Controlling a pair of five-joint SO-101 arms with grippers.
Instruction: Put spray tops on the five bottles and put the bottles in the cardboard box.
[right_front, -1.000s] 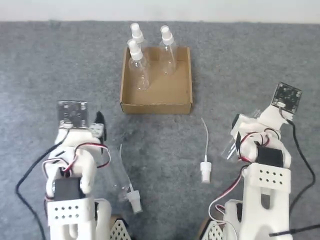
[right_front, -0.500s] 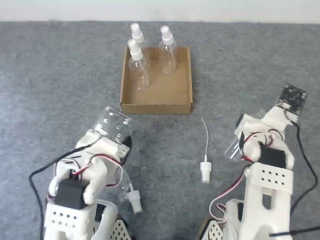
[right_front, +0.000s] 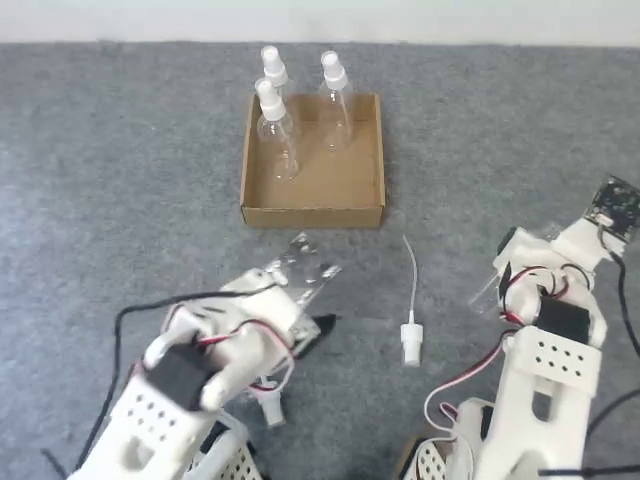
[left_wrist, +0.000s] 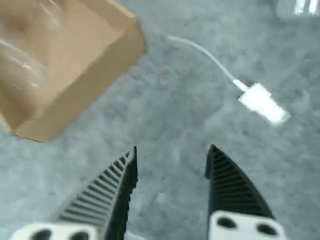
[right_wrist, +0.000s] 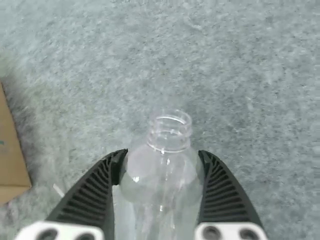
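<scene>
Now, from the left: leave the open bottle (right_front: 271, 408), half hidden beneath the left arm at 7 o'clock of the desk (right_front: 100, 150), for boxing later. Bring the left hand (left_wrist: 172, 155), jaws apart and empty, down over the loose spray top (right_front: 411, 342) lying at about 5 o'clock from the cardboard box (right_front: 312, 213). Grip the white head squarely, not the thin tube pointing to 12 o'clock and likely to bend or slip. Lift high enough to let the tube hang free. Hold the right hand (right_wrist: 161, 152) steady at 3 o'clock, clamped on the open-necked bottle (right_wrist: 170, 125), neck offered toward the left arm. Thread the tube into the mouth first, then press and twist, well clear of the three topped bottles (right_front: 277, 130) standing at the box's 12 o'clock side.
</scene>
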